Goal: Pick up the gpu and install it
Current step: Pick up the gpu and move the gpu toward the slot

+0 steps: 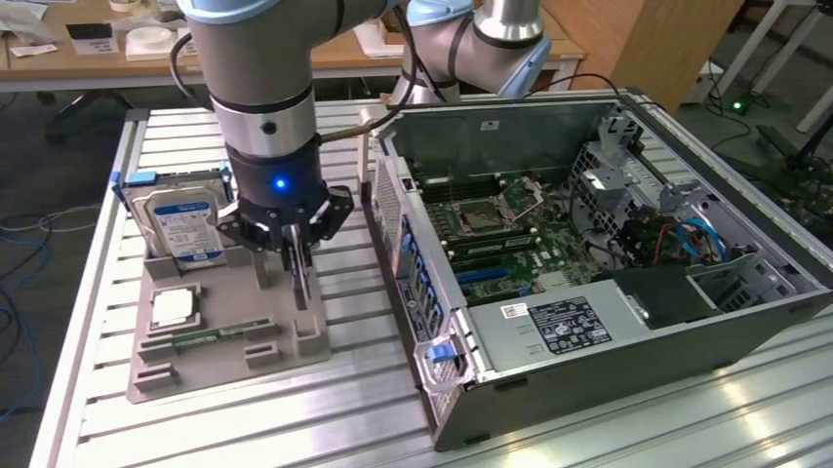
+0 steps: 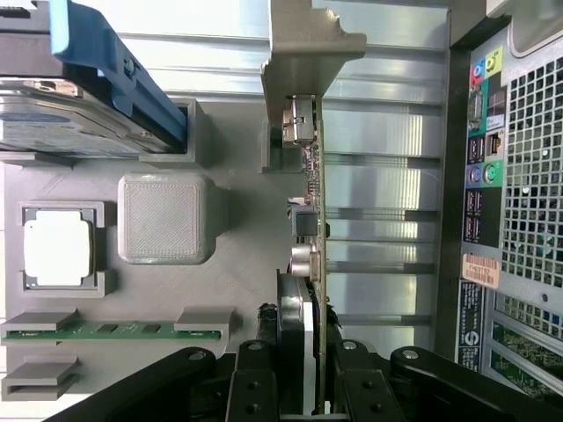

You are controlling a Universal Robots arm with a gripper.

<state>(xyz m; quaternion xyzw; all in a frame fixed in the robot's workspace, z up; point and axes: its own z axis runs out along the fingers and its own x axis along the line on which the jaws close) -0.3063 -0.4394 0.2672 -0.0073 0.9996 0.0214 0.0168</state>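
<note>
Gripper [image 2: 303, 397], jaws narrowly parted, is clamping the gpu [image 2: 317, 189], which is hanging on edge between its fingertips.
Card's near end is hiding between the fingers; the computer case [image 2: 519, 176] is sitting close alongside, bare table slats [image 2: 378, 185] between.

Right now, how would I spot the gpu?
Beside the open computer case, on the exterior view's left, sits a grey holder. The gpu is held on edge above it in the gripper: a thin dark card, unlike the thick labelled hard drive.
</note>
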